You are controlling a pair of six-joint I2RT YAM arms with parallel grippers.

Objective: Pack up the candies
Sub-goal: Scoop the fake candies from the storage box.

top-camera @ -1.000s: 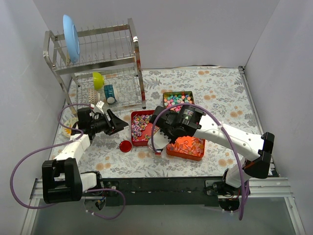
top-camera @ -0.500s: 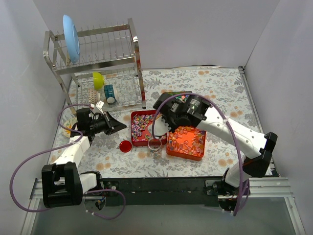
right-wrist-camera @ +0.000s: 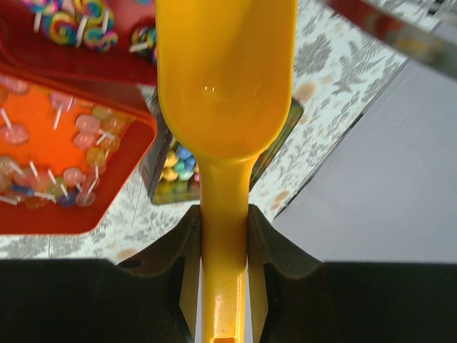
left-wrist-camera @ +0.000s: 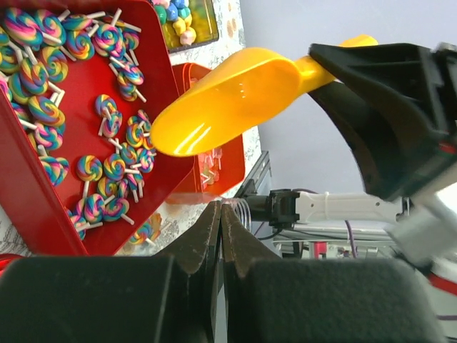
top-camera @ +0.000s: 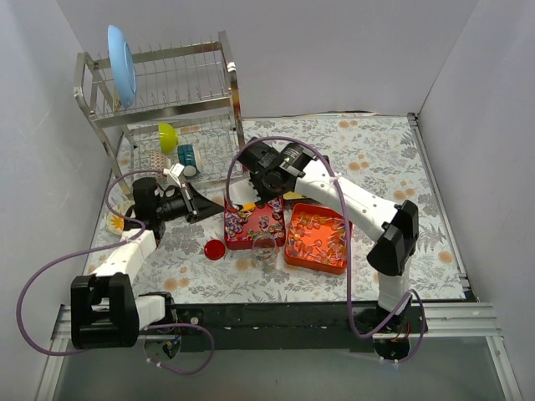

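1. While the yellow plastic scoop point(right-wrist-camera: 225, 71) is gripped by its handle, the right end effector point(right-wrist-camera: 225, 236) is closed narrowly around that handle, with one finger pressed against each side.
2. The scoop is held raised over the trays, with its bowl pointed away from the right wrist. Whether anything lies in the bowl cannot be told.
3. The left end effector point(left-wrist-camera: 220, 218) is seen with its two black fingers pressed together and nothing held between them. It is poised just beside the left edge of the rectangular red metal tray point(left-wrist-camera: 28, 207).
4. The candies are kept in three trays on the floral-patterned table point(top-camera: 376, 159):
   - The striped multicoloured swirl candies point(left-wrist-camera: 43, 107), each on a small white stick, are spread across the red tray.
   - The shiny clear-wrapped reddish candies point(right-wrist-camera: 43, 153) are held in the orange-red rectangular tray point(right-wrist-camera: 64, 218), which is set against the right side of the red tray.
   - The pastel multicoloured chunky candies point(right-wrist-camera: 175, 164) are held in the dark-walled rectangular tray point(right-wrist-camera: 152, 168) behind the other two.
5. A small clear glass jar point(top-camera: 265, 249) is stood upright just in front of where the two red trays meet. A round red lid point(top-camera: 215, 249) is laid flat on the table to the jar's left, near the red tray's front corner.
6. A two-tier metal dish rack point(top-camera: 167, 109) is placed at the rear left of the table, and a blue plate point(top-camera: 121, 54) is stood on edge in its upper tier.
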